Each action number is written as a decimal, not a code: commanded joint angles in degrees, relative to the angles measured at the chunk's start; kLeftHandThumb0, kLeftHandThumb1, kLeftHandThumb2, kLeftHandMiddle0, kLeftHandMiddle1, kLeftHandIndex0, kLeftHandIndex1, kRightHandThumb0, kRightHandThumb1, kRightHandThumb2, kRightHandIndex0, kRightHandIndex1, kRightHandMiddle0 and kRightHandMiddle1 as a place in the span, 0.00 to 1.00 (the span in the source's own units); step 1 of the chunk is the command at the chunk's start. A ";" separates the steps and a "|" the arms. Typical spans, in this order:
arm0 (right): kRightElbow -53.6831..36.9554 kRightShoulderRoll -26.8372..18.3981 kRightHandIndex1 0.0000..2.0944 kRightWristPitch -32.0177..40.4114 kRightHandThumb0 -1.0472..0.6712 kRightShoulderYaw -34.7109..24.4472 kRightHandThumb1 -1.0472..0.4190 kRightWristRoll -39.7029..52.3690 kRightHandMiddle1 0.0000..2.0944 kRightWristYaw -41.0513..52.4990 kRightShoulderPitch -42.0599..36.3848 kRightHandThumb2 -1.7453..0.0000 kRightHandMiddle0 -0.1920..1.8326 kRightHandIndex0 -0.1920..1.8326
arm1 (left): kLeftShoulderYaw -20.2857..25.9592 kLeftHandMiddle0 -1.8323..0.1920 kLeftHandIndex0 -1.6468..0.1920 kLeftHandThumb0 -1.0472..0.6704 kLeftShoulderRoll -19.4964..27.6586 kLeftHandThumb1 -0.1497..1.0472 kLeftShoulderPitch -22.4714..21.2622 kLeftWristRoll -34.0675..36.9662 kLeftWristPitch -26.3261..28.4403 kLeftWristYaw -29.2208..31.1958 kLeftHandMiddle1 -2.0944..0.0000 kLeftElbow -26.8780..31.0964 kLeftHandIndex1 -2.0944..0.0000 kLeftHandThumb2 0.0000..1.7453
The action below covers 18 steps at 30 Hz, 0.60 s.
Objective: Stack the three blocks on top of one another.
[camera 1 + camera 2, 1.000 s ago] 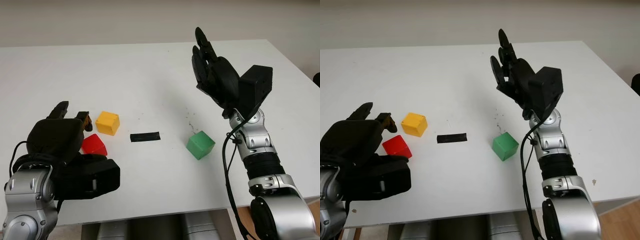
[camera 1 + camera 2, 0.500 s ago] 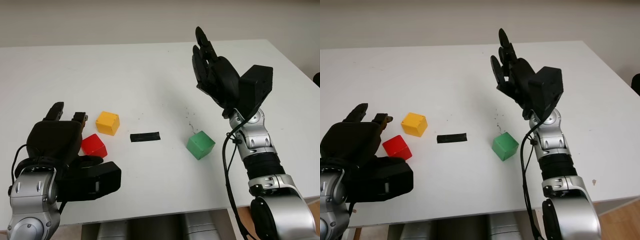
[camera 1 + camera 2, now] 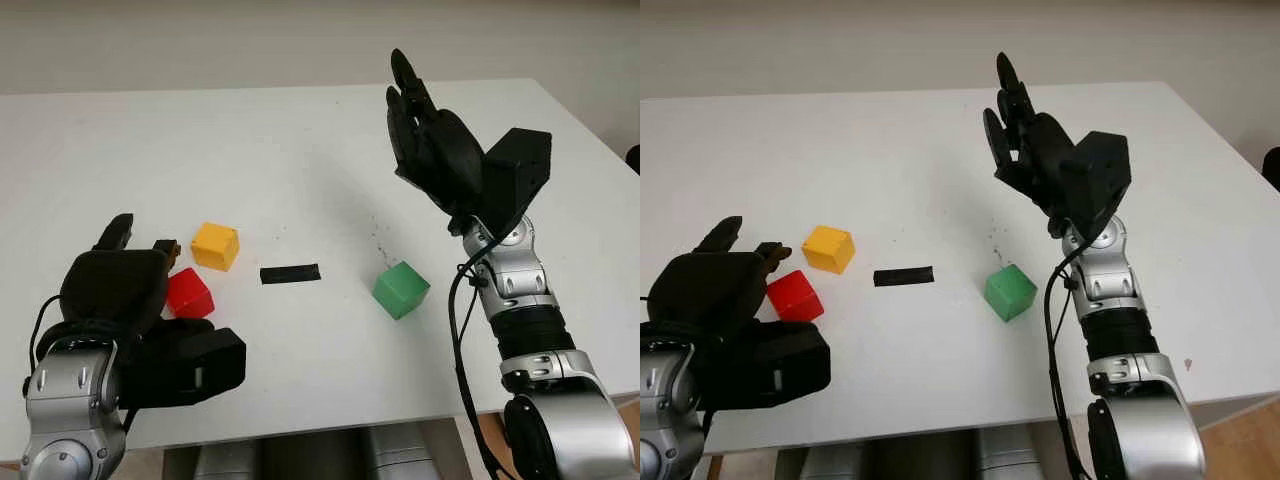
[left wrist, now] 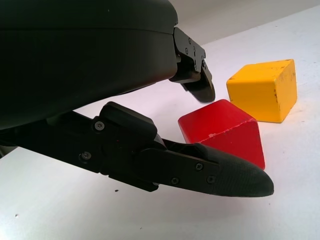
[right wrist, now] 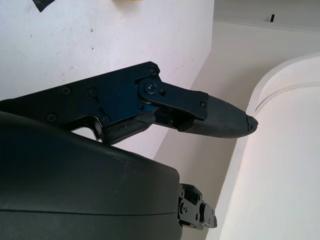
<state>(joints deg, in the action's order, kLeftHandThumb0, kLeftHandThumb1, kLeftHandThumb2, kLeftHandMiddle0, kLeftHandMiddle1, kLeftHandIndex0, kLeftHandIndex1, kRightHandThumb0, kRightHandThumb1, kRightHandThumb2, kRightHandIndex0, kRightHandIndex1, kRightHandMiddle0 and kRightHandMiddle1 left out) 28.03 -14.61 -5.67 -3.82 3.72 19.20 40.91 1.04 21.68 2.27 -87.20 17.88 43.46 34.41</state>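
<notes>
Three blocks lie apart on the white table (image 3: 300,160). The red block (image 3: 189,293) sits at the front left, with the yellow block (image 3: 216,245) just behind it and to its right. The green block (image 3: 401,289) sits further right. My left hand (image 3: 130,262) is open, low over the table right beside the red block, which shows between its fingers (image 4: 215,172) in the left wrist view next to the yellow block (image 4: 262,90). My right hand (image 3: 420,125) is open, raised high behind the green block.
A short black strip of tape (image 3: 290,273) lies on the table between the yellow and green blocks. The table's front edge runs just below the left hand. The right edge of the table lies beyond the right forearm.
My left hand has barely moved. The right hand and the blocks have stayed put.
</notes>
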 commanded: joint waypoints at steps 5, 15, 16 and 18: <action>-1.33 -0.59 0.01 0.33 0.19 -0.19 0.00 0.26 0.01 0.19 0.00 0.59 0.00 0.00 | -0.07 0.88 0.74 0.07 -0.88 1.00 0.91 -0.58 -0.38 -2.48 0.97 -1.18 0.40 0.13; -1.42 -0.73 0.01 0.32 0.19 -0.39 0.00 0.34 0.01 0.20 -0.06 0.59 0.00 0.00 | -0.97 0.85 0.77 0.16 -2.76 1.00 1.30 -4.01 0.02 -3.96 0.97 -2.30 0.38 0.11; -1.37 -0.67 0.01 0.25 0.19 -0.45 0.00 0.37 0.01 0.09 -0.06 0.59 0.00 0.00 | -1.16 0.85 0.77 0.17 -3.11 1.00 1.12 -4.64 0.17 -3.65 0.97 -2.50 0.39 0.10; -1.41 -0.59 0.02 0.37 0.19 -0.54 0.00 0.45 0.01 -0.07 -0.06 0.59 0.00 0.01 | -1.49 0.85 0.75 0.20 -3.79 1.00 0.89 -5.41 0.46 -3.68 0.97 -2.97 0.42 0.10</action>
<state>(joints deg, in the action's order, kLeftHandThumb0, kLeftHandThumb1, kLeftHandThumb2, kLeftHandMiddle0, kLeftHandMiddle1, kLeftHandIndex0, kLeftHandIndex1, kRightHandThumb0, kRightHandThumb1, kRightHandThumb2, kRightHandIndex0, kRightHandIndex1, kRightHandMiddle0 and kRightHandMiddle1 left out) 27.82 -14.72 -5.14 -3.92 3.83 19.29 40.71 0.03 18.65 3.49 -92.06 17.99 39.69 31.91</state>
